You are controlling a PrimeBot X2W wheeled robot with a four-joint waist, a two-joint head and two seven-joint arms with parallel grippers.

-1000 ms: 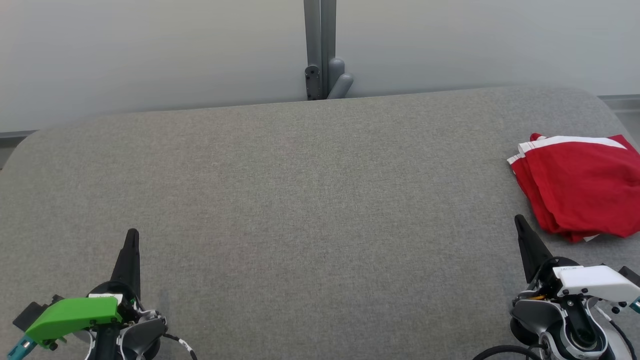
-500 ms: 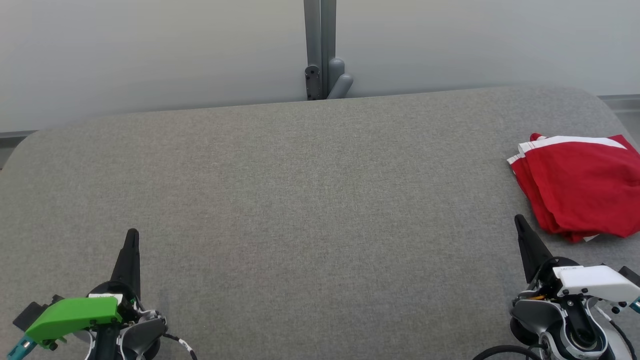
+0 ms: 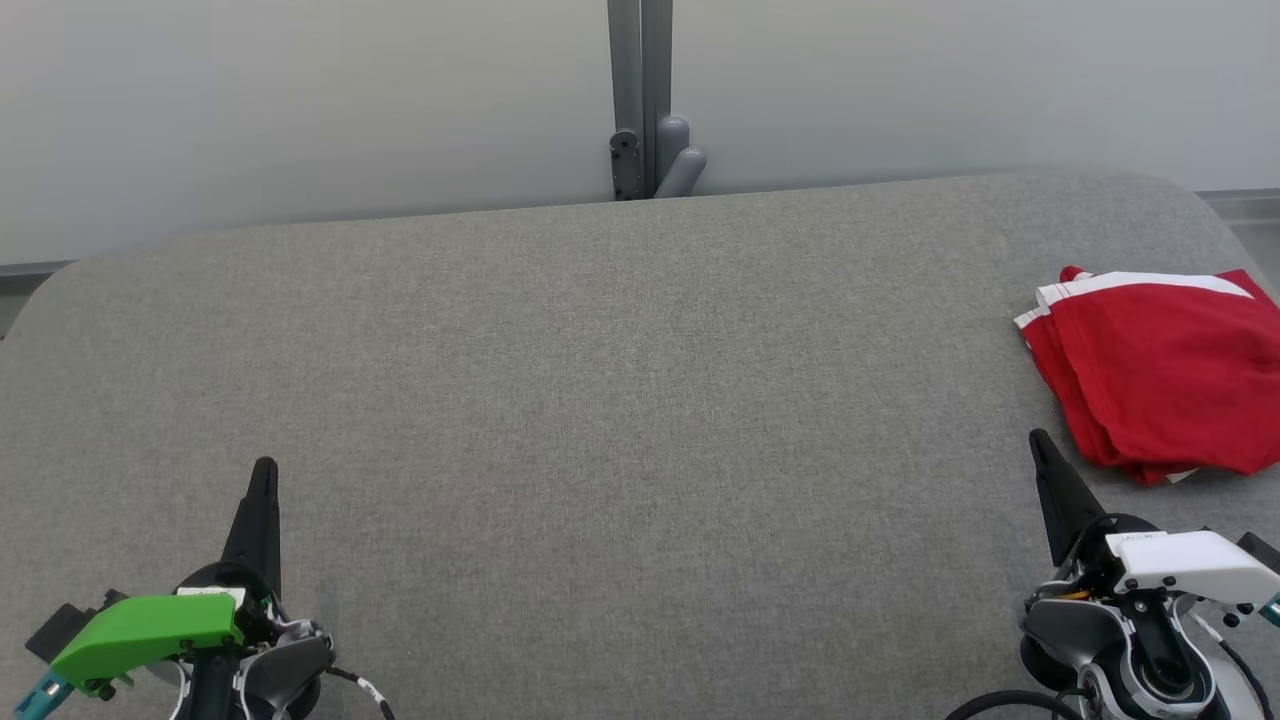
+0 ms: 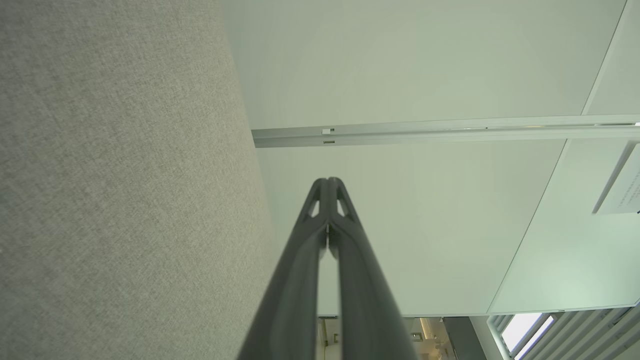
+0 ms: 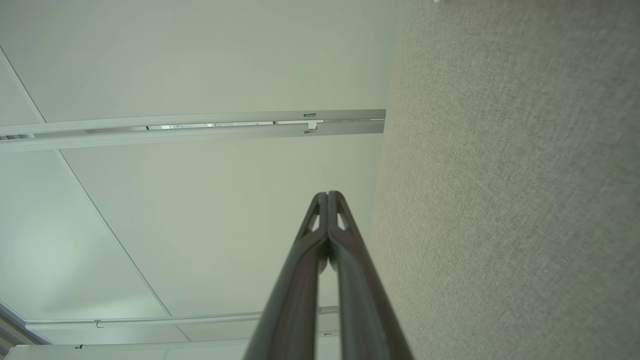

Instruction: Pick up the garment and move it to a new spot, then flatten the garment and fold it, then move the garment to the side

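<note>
The red garment (image 3: 1160, 370) lies folded in soft, rumpled layers at the right side of the grey fabric-covered table (image 3: 620, 400), running out past the head view's right edge. Its cloth looks matte and smooth. White stripe bands trim the far edge, and a small white bit peeks out under the near fold. The table top is a coarse, flecked woven textile with broadly rounded far corners. The left gripper (image 3: 264, 468) sits low at the near left over bare fabric, its two long dark fingers pressed together into one slim tapering spike, holding nothing. A glossy green plastic cover (image 3: 145, 625) caps its wrist. The right gripper (image 3: 1038, 437) sits at the near right, likewise closed to a point and empty. Its tip is near the garment's front left corner but apart from it, and a white plastic cover (image 3: 1190, 560) sits on its wrist. In both wrist views the finger pairs meet at the tips, with small triangular cut-outs behind them. Behind the table stand smooth pale wall panels (image 3: 300, 100) divided by a grey metal post (image 3: 640, 90).
</note>
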